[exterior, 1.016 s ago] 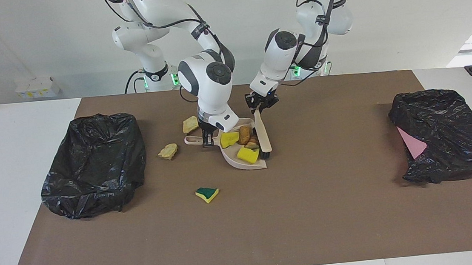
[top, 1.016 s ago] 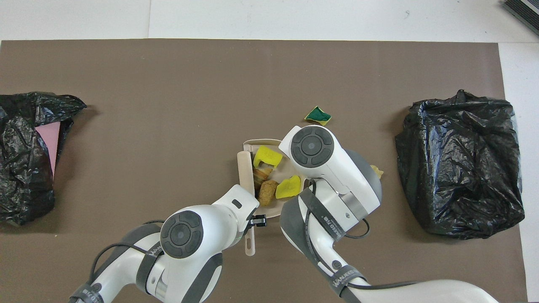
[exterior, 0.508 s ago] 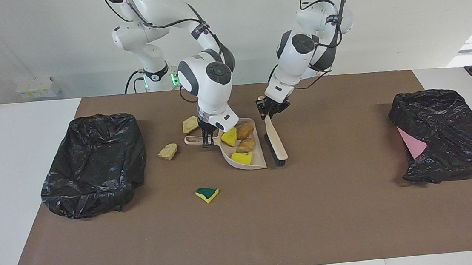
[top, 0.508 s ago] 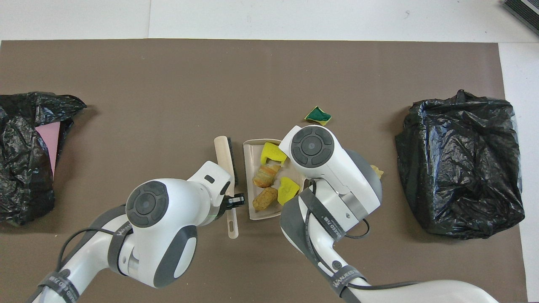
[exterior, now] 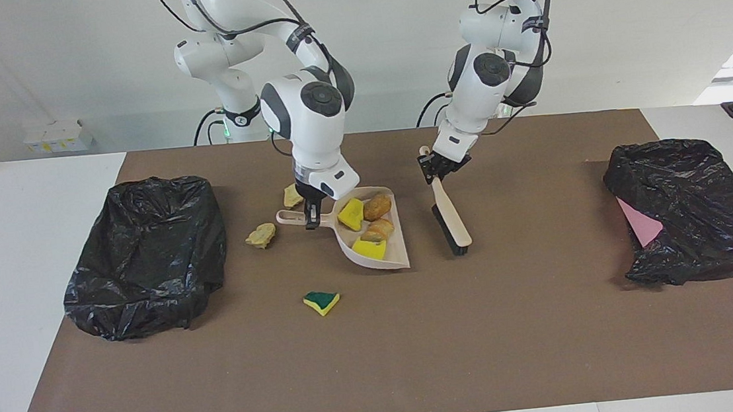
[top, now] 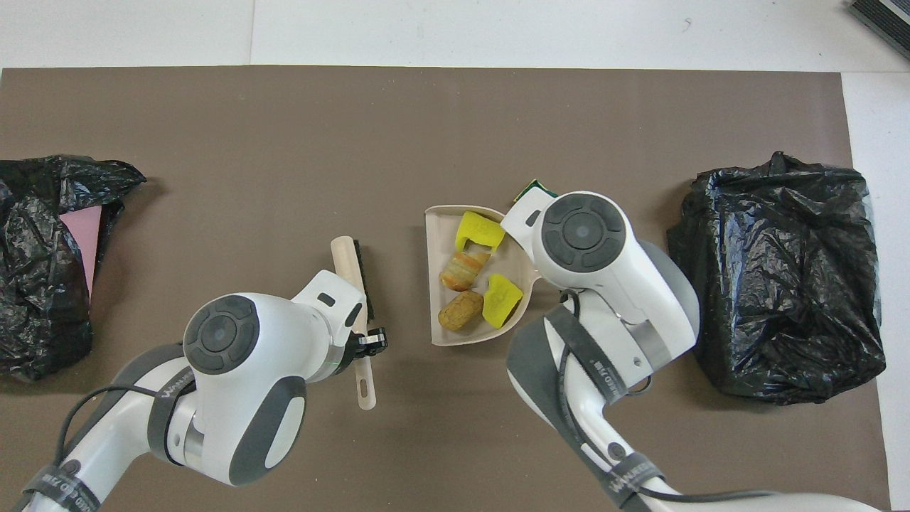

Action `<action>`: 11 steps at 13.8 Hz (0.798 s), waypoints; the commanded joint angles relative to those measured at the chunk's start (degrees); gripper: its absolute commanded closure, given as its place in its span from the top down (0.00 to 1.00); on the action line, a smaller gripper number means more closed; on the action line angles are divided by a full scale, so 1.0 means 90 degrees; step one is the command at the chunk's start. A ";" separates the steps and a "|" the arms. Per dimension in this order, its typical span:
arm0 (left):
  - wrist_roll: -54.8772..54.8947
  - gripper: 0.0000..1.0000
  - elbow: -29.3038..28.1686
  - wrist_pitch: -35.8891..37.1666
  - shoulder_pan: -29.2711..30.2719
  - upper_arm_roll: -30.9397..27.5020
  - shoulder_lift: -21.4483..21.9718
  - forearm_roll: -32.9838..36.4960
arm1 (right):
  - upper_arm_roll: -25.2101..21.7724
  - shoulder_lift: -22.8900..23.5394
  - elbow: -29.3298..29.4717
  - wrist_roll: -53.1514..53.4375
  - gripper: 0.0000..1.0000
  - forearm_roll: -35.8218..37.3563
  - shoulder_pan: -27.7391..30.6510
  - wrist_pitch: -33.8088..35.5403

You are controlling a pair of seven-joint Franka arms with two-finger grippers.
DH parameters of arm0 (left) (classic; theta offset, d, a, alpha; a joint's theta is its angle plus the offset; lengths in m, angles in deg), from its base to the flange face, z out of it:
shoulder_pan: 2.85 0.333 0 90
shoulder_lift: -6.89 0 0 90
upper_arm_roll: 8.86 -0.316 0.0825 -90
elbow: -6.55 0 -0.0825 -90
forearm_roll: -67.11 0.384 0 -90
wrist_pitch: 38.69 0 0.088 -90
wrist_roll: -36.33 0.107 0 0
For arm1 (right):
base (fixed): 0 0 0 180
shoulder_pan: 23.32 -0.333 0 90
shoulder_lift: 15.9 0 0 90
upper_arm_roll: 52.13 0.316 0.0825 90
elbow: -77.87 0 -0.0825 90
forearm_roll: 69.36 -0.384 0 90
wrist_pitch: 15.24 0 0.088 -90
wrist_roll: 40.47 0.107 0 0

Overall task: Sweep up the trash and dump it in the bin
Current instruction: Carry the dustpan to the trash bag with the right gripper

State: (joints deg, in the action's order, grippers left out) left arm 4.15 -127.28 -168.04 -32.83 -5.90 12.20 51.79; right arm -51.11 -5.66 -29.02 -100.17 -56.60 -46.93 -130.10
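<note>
- Four pieces of trash lie in the beige dustpan (exterior: 392, 251): two yellow sponge pieces (exterior: 350, 214), a brown bread-like lump (exterior: 377, 206) and a striped tan roll (exterior: 378, 230).
- Three scraps sit loose on the brown tabletop (exterior: 549, 323): a green-and-yellow sponge wedge (exterior: 321, 301) farther from the robots than the pan, and two tan lumps (exterior: 261, 234) toward the right arm's end, one of them (exterior: 292, 195) nearer the robots.
- The right tool (exterior: 311, 212) is clamped on the dustpan's handle, and the pan appears lifted and slightly tilted.
- The left tool (exterior: 437, 168) is closed on the handle of the hand brush (exterior: 452, 220), whose dark bristles point down beside the pan, apart from it.
- Risk: the pan's open lip faces away from the handle; if it tips further on the way to the black bin bag (exterior: 145, 252), the light sponges could slide out.
- Risk: the bag's crumpled, sagging mouth could catch the pan's edge.
- Textures: the sponges look porous and soft, the lumps crusty and round enough to roll, the pan smooth hard plastic, and the bags glossy thin film.
</note>
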 commanded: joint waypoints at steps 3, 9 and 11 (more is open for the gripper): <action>-0.0837 0.00 -0.0404 0.0182 -0.1032 0.0013 0.0494 0.0237 | 0.0063 -0.0844 -0.0174 -0.1488 0.00 -0.0254 0.1263 0.0018; -0.1513 0.00 -0.1096 -0.0508 -0.1874 0.0081 0.0504 0.0502 | 0.0033 -0.1138 -0.0145 -0.4074 0.00 -0.1054 0.3274 -0.0050; -0.1415 0.99 -0.1040 -0.0482 -0.1758 0.0071 0.0446 0.0589 | 0.0023 -0.1138 -0.0135 -0.5032 0.00 -0.1251 0.3919 -0.0109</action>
State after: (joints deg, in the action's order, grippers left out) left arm -8.29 -135.09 -171.08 -48.64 -4.43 14.99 55.24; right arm -51.53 -14.76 -29.20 -138.26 -65.39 -16.43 -130.17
